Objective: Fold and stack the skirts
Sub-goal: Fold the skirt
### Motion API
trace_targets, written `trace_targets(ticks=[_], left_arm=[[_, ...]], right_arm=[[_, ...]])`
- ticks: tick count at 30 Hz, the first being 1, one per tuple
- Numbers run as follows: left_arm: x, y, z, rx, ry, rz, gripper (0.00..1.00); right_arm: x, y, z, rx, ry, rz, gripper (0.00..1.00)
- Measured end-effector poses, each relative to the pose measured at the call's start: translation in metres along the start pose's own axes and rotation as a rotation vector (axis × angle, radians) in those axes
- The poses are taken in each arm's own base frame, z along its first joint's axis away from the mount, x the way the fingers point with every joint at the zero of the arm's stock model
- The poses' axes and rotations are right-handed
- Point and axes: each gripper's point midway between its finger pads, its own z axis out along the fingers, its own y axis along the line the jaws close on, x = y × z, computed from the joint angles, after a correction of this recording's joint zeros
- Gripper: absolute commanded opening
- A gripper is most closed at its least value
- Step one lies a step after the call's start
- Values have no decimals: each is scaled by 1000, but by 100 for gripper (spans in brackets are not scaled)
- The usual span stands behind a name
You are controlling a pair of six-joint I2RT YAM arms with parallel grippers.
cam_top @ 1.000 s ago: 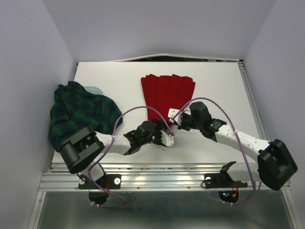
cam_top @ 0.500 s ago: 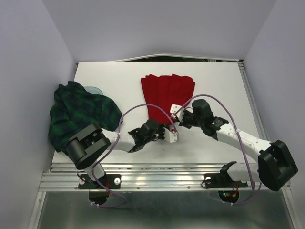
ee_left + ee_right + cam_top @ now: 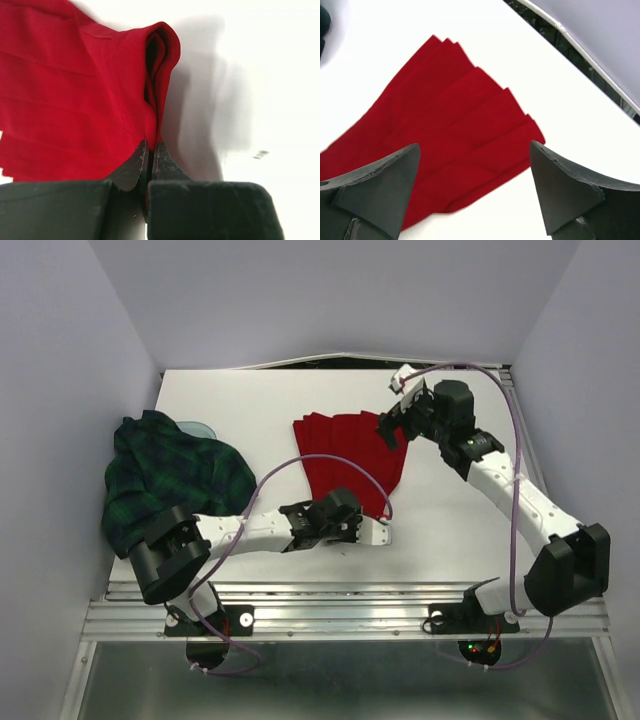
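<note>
Red skirt (image 3: 345, 440) lies mid-worktop (image 3: 240, 405), a bit toward the far edge & right of centre. Its long axis runs far-to-near, nearly straight. The wide stepped hem points at the far edge, the narrow end at the near edge. Pleats run lengthwise, same axis. Plaid skirt (image 3: 170, 480), dark green/navy, sits bunched in a heap at the left edge, well apart from the red one; no clear axis to it.

Left pincer (image 3: 150, 146) is clenched on the red skirt's narrow end, near-edge side, w/ the left arm (image 3: 250, 530) stretched low across the worktop from the near-left corner. Right pincer (image 3: 473, 146) is released, spread wide, hovering over the hem's right corner toward the far-right corner of the worktop. It doesn't touch the cloth.

Views differ. Top cam gives the whole layout, both skirts & both arms, but the left grip is too small to read there. Left wrist cam shows it close up: fabric doubled into a raised fold, tips pinched tight w/ cloth btwn them, shadow on the white surface to the right. Right wrist cam shows the stepped pleat ends lying flat btwn its two dark fingers (image 3: 375, 190), plus the worktop's far rim & a dark gap (image 3: 555, 37) behind it.
</note>
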Motion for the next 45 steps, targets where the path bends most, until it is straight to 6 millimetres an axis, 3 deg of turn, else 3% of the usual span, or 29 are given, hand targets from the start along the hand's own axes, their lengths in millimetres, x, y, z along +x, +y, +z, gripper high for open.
trace_targets(ticks=[3, 6, 11, 16, 22, 26, 29, 36, 39, 45], left_arm=[[-5, -17, -5, 72, 27, -35, 0], [-6, -33, -11, 135, 60, -69, 0], [-23, -55, -26, 247, 104, -126, 0], [-52, -62, -37, 329, 94, -195, 0], [-70, -71, -56, 426, 98, -235, 0], [-88, -72, -69, 500, 79, -244, 0], [-105, -69, -77, 550, 59, -242, 0], [-134, -48, -91, 621, 20, -237, 0], [-130, -22, -87, 590, 9, -253, 0], [-87, 21, -66, 520, 72, -316, 0]], right_arm=[[-11, -20, 12, 17, -14, 50, 87], [7, -34, 44, 1, 41, 109, 82], [70, -49, 116, -101, 215, 273, 74], [127, -28, 146, -239, 334, 437, 69], [147, 10, 143, -410, 389, 530, 55], [161, 43, 130, -521, 431, 531, 42], [178, 72, 115, -605, 480, 550, 36], [184, 115, 81, -729, 526, 525, 22], [188, 129, 68, -773, 541, 522, 20], [189, 144, 51, -817, 554, 509, 18]])
